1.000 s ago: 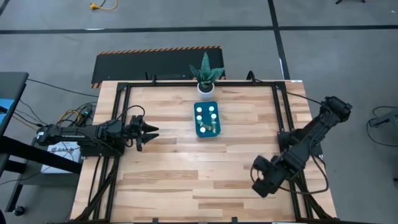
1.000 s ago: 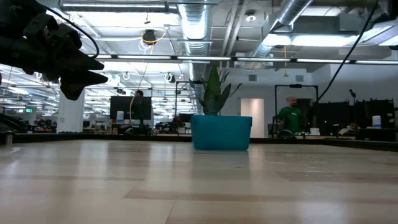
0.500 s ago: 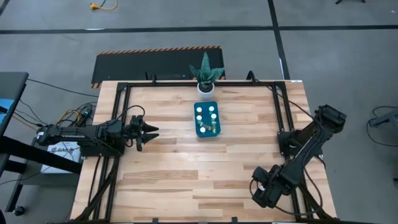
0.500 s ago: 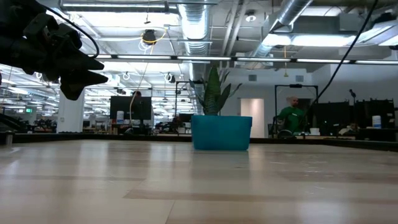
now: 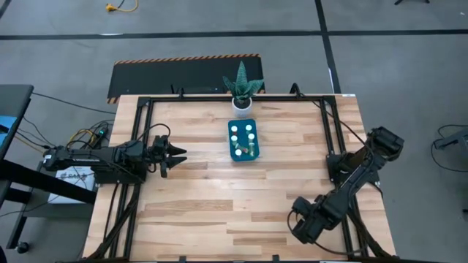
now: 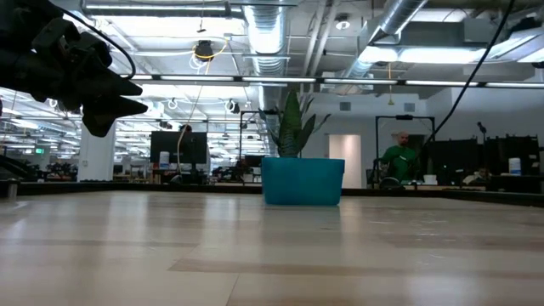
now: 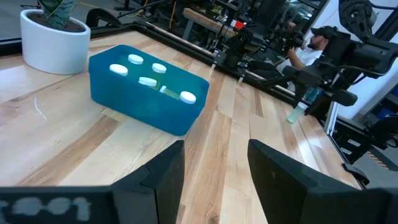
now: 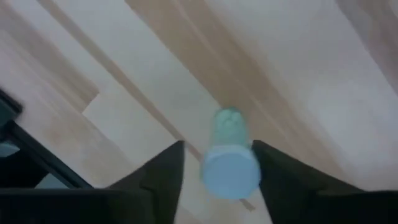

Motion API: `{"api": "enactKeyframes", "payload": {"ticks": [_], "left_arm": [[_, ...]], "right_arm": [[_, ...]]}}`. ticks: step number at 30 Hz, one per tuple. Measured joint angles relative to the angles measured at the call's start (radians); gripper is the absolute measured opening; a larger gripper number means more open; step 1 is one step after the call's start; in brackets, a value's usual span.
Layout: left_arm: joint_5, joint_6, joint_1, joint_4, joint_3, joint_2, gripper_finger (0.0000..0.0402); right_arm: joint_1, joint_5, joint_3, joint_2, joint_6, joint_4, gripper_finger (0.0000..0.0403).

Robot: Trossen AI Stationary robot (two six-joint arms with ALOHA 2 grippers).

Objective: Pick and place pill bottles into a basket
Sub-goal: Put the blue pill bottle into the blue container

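Note:
The teal basket (image 5: pixel 243 158) stands on the table's far middle with several white-capped pill bottles (image 5: pixel 242 134) upright inside; it also shows in the left wrist view (image 7: pixel 143 109). My right gripper (image 5: pixel 298 228) is near the table's near right corner, open. A greenish pill bottle (image 8: pixel 229 127) with a white cap (image 8: pixel 230 175) stands between its fingers, cap toward the camera. The same bottle seems to show far off in the left wrist view (image 7: pixel 296 113). My left gripper (image 5: pixel 175 154) waits open and empty above the table's left side. My right gripper's fingers (image 8: pixel 280 177) stand on either side of the bottle's white cap and come at it from above. A gap shows between the cap and one finger. Whether the other finger touches the cap I cannot tell.
A white pot with a green spiky plant (image 5: pixel 242 89) stands right behind the basket at the far edge. Black frame rails (image 5: pixel 330 139) run along the table's left, right and far sides. Bare wood lies between the basket and the near edge.
My right gripper has gone toward the table's near edge and slightly left, and its arm has folded lower and closer in.

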Motion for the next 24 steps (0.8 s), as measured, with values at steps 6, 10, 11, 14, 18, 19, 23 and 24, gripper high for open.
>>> {"api": "enactKeyframes", "payload": {"ticks": [6, 10, 11, 14, 18, 19, 23, 24], "left_arm": [[0.0, 0.0, 0.0, 0.0, 0.0, 0.0, 0.0165], [0.0, 0.0, 0.0, 0.0, 0.0, 0.0, 0.0165], [0.0, 0.0, 0.0, 0.0, 0.0, 0.0, 0.0165], [0.0, 0.0, 0.0, 0.0, 0.0, 0.0, 0.0165], [0.0, 0.0, 0.0, 0.0, 0.0, 0.0, 0.0165], [0.0, 0.0, 0.0, 0.0, 0.0, 0.0, 0.0165], [0.0, 0.0, 0.0, 0.0, 0.0, 0.0, 0.0165], [0.0, 0.0, 0.0, 0.0, 0.0, 0.0, 0.0165]], "right_arm": [[-0.039, 0.0, 0.0, -0.001, -0.015, -0.001, 0.0097], [-0.079, -0.013, 0.002, -0.001, -0.064, 0.011, 0.0099], [-0.095, -0.018, 0.008, -0.001, -0.086, 0.009, 0.0106], [-0.162, -0.018, 0.038, -0.001, -0.187, 0.007, 0.0131], [-0.296, -0.007, 0.095, -0.002, -0.393, 0.008, 0.0121], [-0.334, -0.003, 0.111, -0.002, -0.454, 0.008, 0.0112], [-0.496, 0.0, 0.189, -0.002, -0.692, 0.008, 0.0097], [-0.538, 0.0, 0.211, -0.002, -0.745, 0.008, 0.0097]]}}
